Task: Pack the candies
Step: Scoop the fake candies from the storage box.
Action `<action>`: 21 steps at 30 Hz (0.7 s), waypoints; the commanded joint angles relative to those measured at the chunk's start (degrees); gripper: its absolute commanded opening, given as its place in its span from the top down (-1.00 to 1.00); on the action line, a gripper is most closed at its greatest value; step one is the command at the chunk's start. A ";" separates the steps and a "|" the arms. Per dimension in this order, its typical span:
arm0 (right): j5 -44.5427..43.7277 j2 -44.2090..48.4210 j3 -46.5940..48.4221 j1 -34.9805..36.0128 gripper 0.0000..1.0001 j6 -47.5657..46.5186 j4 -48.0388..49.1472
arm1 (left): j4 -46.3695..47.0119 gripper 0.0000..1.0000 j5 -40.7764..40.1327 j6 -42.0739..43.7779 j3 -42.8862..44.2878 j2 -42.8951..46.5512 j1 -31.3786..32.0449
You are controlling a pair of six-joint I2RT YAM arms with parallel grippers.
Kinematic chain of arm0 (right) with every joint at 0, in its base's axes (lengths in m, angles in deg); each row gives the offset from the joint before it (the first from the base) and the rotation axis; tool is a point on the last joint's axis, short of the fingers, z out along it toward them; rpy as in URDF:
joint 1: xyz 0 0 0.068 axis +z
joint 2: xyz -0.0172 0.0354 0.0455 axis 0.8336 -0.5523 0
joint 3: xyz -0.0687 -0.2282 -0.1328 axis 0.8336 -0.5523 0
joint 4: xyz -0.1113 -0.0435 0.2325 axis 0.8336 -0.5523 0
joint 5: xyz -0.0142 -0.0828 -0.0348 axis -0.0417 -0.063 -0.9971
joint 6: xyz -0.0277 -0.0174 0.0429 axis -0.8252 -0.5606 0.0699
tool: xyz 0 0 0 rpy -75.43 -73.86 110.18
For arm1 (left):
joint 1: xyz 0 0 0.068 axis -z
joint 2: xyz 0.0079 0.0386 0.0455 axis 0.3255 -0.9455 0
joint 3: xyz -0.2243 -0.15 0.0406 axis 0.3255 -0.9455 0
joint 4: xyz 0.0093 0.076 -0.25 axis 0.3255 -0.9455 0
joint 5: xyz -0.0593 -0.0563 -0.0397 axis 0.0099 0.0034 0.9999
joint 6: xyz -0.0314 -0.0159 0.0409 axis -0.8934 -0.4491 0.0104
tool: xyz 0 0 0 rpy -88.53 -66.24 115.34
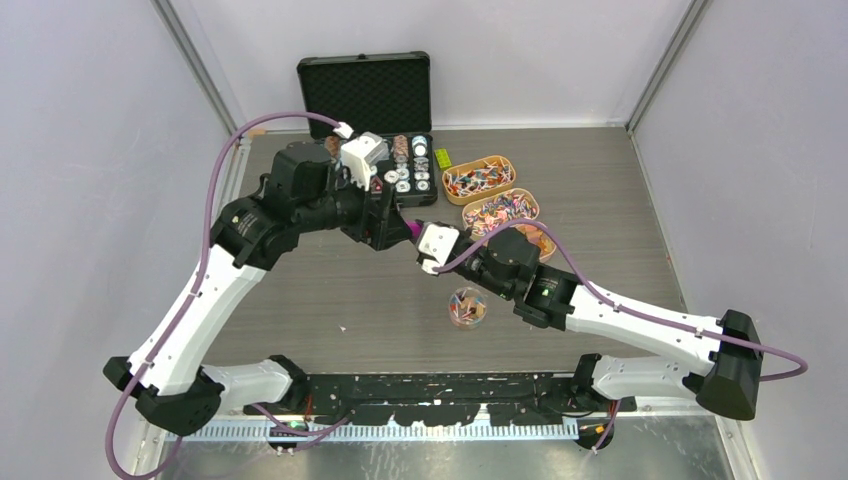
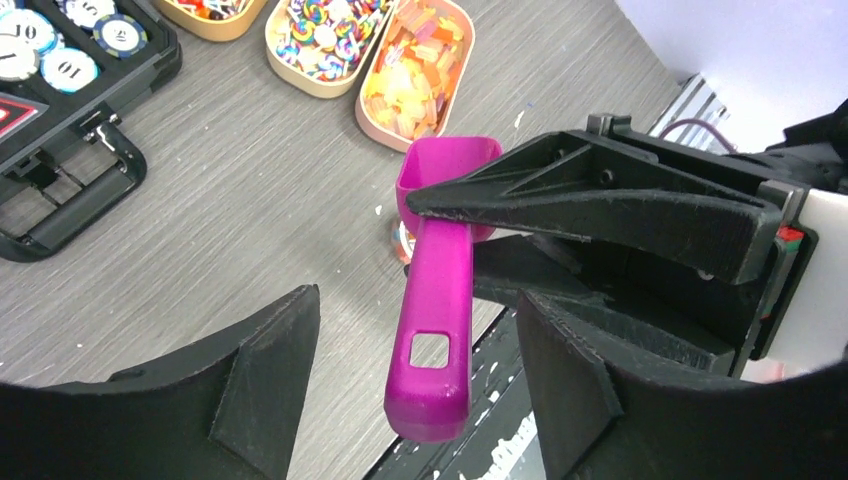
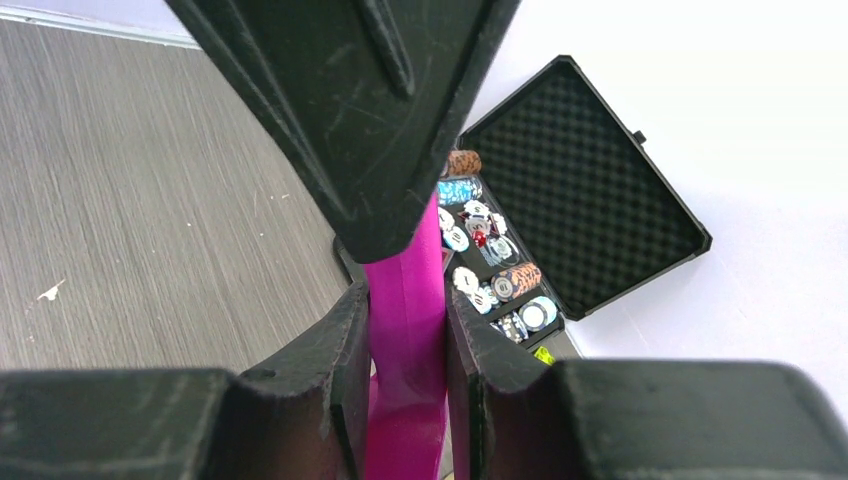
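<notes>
Loose candies in mixed colours fill three oval trays; the third is partly under my right arm. In the left wrist view the trays lie beyond the scoop. A small round cup holds a few candies. My right gripper is shut on the handle of the magenta scoop, held above the table. My left gripper is open, with its fingers on either side of the handle's free end and apart from it. In the top view both grippers meet at the scoop.
An open black case with rows of poker chips stands at the back; it also shows in the right wrist view. A small yellow-green block lies beside it. The table's front rail runs along the near edge.
</notes>
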 commanded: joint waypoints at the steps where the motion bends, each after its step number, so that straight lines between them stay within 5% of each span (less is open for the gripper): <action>1: -1.64 0.02 0.53 0.13 1.00 1.38 5.91 | 7.36 -0.43 1.05 -3.25 -0.80 0.77 -0.04; 6: -2.86 0.74 -0.22 0.11 0.99 0.69 6.59 | 10.88 -0.09 1.60 -5.83 -3.10 1.86 -0.01; 12: -4.87 1.07 -0.43 0.07 0.95 0.36 6.24 | 12.43 0.89 4.40 -7.15 -3.29 0.78 -0.01; 18: -6.07 1.91 -0.67 -1.51 -0.39 4.64 2.68 | 16.17 1.00 2.96 -2.42 -3.28 -0.54 -0.59; 21: -2.69 3.72 -0.27 -7.15 -0.44 13.79 -1.19 | 19.07 1.00 -0.11 3.55 -2.67 -2.27 -0.95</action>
